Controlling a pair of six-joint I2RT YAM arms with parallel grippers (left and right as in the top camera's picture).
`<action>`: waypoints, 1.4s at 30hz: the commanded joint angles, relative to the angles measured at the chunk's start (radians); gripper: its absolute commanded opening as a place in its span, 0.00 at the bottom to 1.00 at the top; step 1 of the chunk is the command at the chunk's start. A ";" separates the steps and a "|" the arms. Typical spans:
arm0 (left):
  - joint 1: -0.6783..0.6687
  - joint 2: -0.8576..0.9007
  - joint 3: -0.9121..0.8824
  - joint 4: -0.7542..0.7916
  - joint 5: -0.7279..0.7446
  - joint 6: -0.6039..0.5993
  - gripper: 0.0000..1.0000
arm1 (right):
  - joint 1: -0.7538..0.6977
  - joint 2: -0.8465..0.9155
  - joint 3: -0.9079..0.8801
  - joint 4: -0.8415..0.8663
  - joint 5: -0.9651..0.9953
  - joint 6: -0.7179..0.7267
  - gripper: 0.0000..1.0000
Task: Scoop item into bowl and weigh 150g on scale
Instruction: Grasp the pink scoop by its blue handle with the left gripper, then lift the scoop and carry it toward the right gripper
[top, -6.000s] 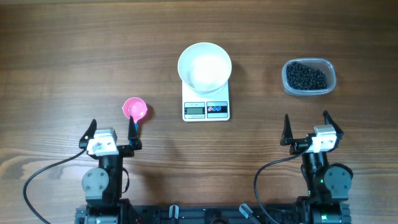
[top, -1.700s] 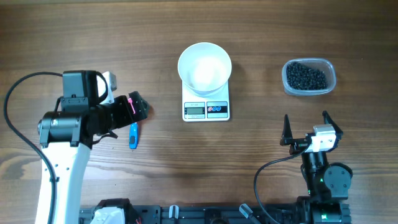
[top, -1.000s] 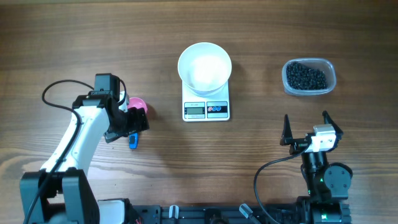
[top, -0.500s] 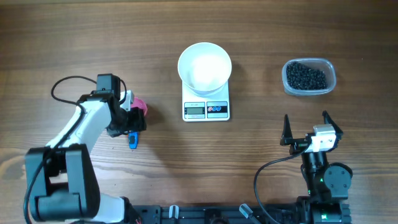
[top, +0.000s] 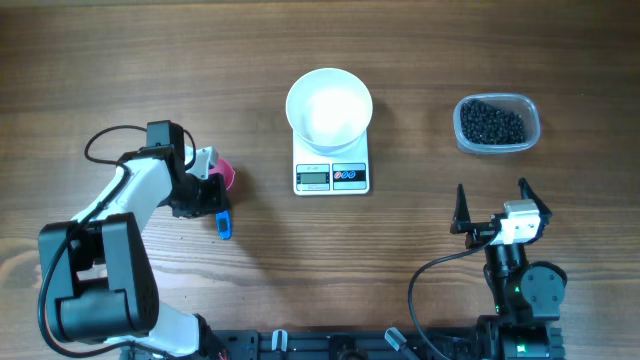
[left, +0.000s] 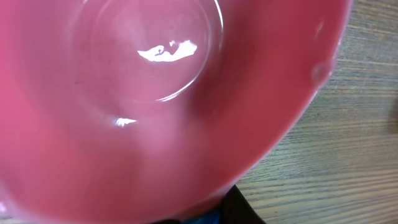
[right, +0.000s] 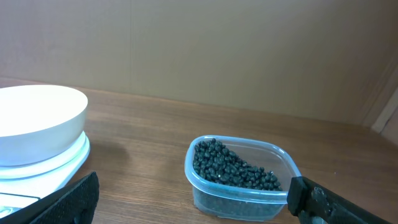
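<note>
The pink scoop (top: 229, 176) with a blue handle (top: 224, 224) lies left of the scale (top: 332, 177). My left gripper (top: 208, 192) sits low over it, jaws closed on the handle. In the left wrist view the scoop's empty pink cup (left: 155, 93) fills the frame, and the blue handle (left: 205, 218) shows beside a dark finger (left: 244, 208). The white bowl (top: 329, 108) stands empty on the scale. The black beans (top: 492, 123) fill a clear tub (top: 532, 124) at the right. My right gripper (top: 492, 190) rests open near the front edge, facing the tub (right: 242, 186) and bowl (right: 37, 115).
The scale's display and two buttons face the front edge. The left arm's black cable (top: 105, 140) loops over the table at the left. The bowl and scale (right: 43, 165) stand left of the tub in the right wrist view.
My left gripper came down over the scoop and closed on its handle. The blue handle has swung slightly to the right. The right arm has not moved.
</note>
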 joint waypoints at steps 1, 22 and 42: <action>0.001 0.027 -0.014 0.008 0.005 0.004 0.06 | 0.006 0.005 -0.001 0.002 0.016 -0.005 1.00; 0.001 -0.481 0.056 0.102 1.274 -0.255 0.04 | 0.006 0.005 -0.001 0.002 0.016 -0.005 1.00; -0.116 -0.630 0.056 0.357 0.811 -0.711 0.04 | 0.006 0.005 -0.001 0.109 -0.295 0.330 1.00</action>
